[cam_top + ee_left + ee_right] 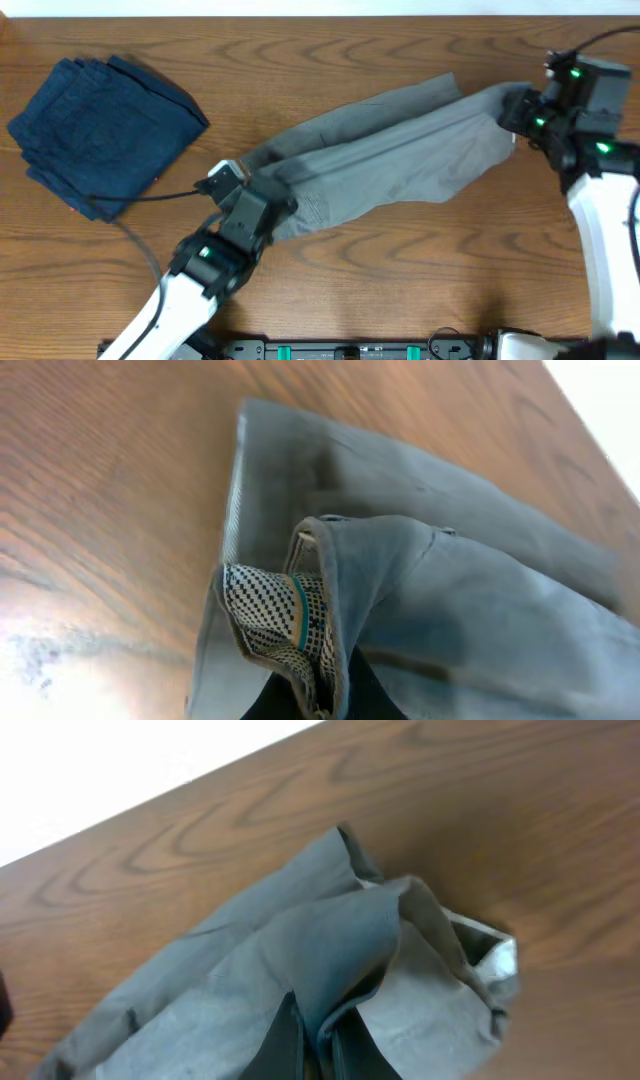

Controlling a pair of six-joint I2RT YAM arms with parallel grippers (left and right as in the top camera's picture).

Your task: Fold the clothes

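The left gripper (272,205) was clamped on the waistband end of the grey trousers (390,150), with a raised fold of cloth pinched between its dark fingers (272,708). The right gripper (510,115) was likewise closed on the opposite end, the fabric drawn down between its fingers (285,1045).

The trousers lay stretched on a diagonal across the middle of the wooden table (400,290), low at the left and rising toward the far right. The cloth was thin and matt and lay in long soft creases along the legs. At the left grip the waistband was turned back, exposing a patterned lining (270,610), white with small dark dots and a teal stripe. A stitched seam ran along the flat edge on the table. At the right grip the legs bunched into a peak, with a paler hem edge (495,965) curling outward.

A dark navy folded garment (100,125) lay well apart at the far left, its layered edges stepped. The table showed brown wood grain with a smooth sheen.
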